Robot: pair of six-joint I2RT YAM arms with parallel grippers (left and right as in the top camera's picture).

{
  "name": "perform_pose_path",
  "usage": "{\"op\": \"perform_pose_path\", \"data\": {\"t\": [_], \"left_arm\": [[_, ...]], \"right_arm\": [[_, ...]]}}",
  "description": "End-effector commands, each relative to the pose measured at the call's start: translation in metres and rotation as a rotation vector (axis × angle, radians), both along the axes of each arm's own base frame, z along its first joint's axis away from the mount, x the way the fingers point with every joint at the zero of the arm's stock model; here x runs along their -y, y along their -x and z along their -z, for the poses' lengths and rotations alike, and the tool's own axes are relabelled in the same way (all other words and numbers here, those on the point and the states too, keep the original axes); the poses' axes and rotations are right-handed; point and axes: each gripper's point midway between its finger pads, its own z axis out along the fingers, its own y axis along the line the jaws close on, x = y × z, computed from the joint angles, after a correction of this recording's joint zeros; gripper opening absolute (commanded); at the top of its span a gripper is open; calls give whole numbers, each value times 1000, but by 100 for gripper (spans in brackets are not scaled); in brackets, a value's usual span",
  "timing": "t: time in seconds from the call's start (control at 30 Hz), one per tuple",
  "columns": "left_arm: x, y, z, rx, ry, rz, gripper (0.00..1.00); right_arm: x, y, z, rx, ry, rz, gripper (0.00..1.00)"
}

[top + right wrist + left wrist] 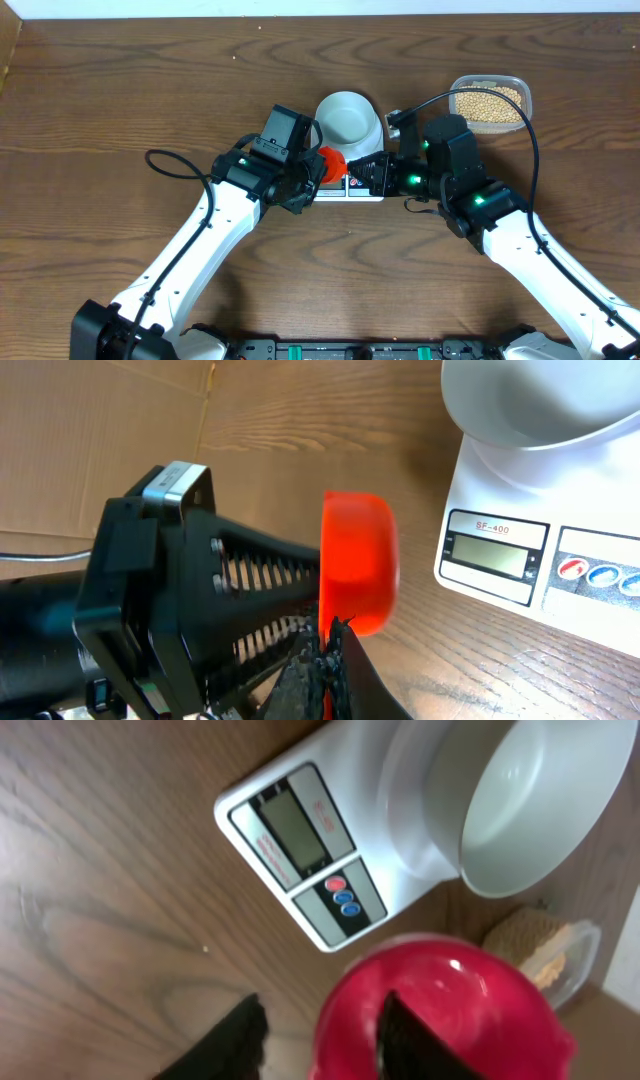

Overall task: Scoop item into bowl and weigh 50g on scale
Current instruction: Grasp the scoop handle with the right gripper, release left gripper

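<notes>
1. Up and to the right of my right gripper (pixel 330 638), the scale (pixel 560 510) carried the marking "SF-400", printed just above its display (pixel 497 552).
2. Further right of that gripper, any marks on the round buttons (pixel 603 574) were too small for me to read.
3. Above my left gripper (pixel 320 1035), red printing ran alongside the scale's display, but it was too blurred for me to read.

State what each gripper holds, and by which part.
Right gripper is shut on the red scoop by its handle. Left gripper is open, one finger inside it.
</notes>
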Motion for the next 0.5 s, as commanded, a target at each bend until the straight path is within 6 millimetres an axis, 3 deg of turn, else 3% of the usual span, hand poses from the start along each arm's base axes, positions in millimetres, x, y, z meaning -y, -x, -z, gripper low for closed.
{"op": "perform_pose_path", "data": {"t": [0.0,0.23,0.47], "left_arm": [[-1,1,0,-1,-3,-1,48],[0,0,0,9,-8,16,54],[3,-9,-5,146,-70,230,55]], "right_arm": [[-3,-3,-6,19,-2,-2,1],[5,-8,2,8,41,45,1],[29,-25,12,40,125,129,1]]}}
